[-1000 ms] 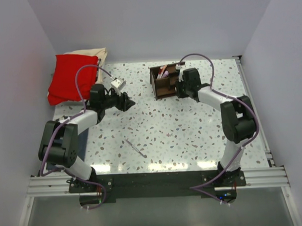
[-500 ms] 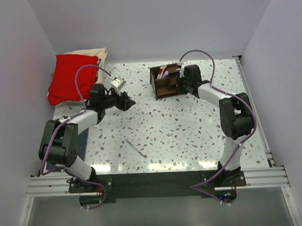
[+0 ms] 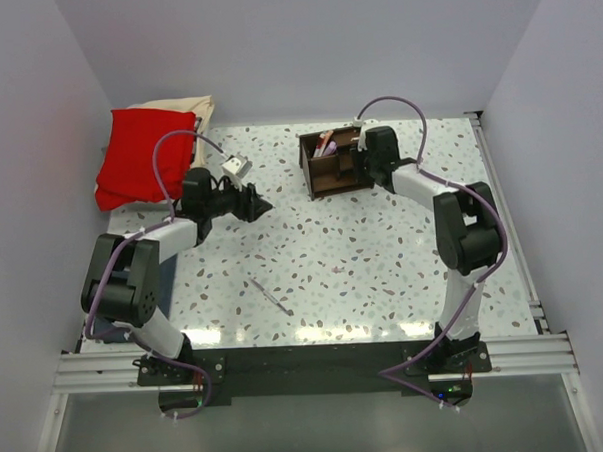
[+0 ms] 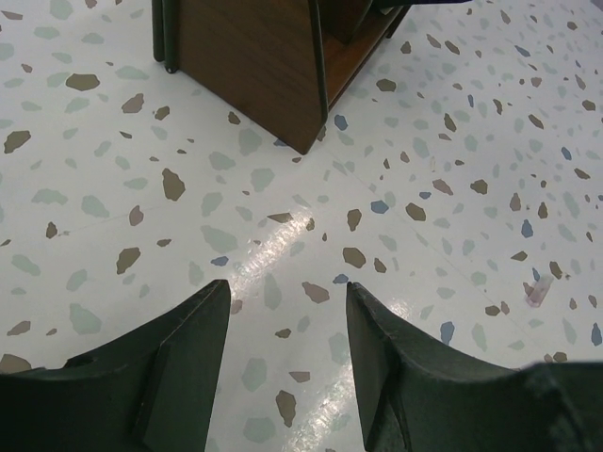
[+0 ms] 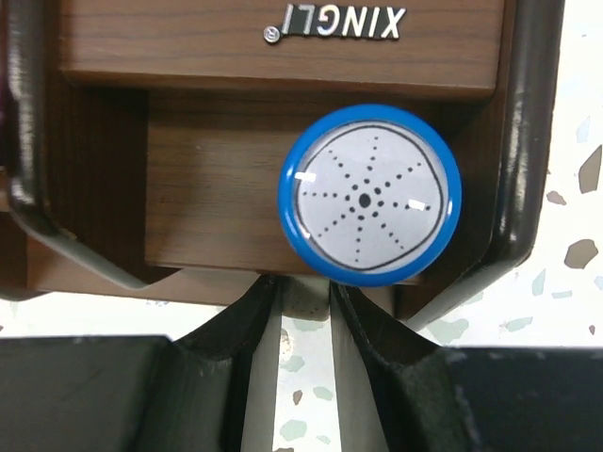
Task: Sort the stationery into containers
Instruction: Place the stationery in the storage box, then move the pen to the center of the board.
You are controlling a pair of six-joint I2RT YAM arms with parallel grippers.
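Observation:
The dark brown wooden organizer (image 3: pixel 322 177) stands at the back centre, with pink-red and white pens (image 3: pixel 326 142) in a rear compartment. My right gripper (image 3: pixel 357 161) is at its right side. In the right wrist view my gripper (image 5: pixel 306 299) is shut on the white lower part of the blue-and-white cylinder (image 5: pixel 369 195), whose round top shows over a front compartment of the organizer (image 5: pixel 217 56). A silvery-grey pen (image 3: pixel 272 296) lies near the front. A tiny reddish piece (image 3: pixel 340 269) lies mid-table. My left gripper (image 3: pixel 257 203) is open and empty over bare table, left of the organizer (image 4: pixel 254 66).
A red cloth (image 3: pixel 143 153) on a cream one lies at the back left. A blue-grey cloth (image 3: pixel 166 282) lies at the left edge. The reddish piece also shows in the left wrist view (image 4: pixel 534 294).
My right gripper has moved a little toward the back, further over the organizer. The left arm has hardly moved.

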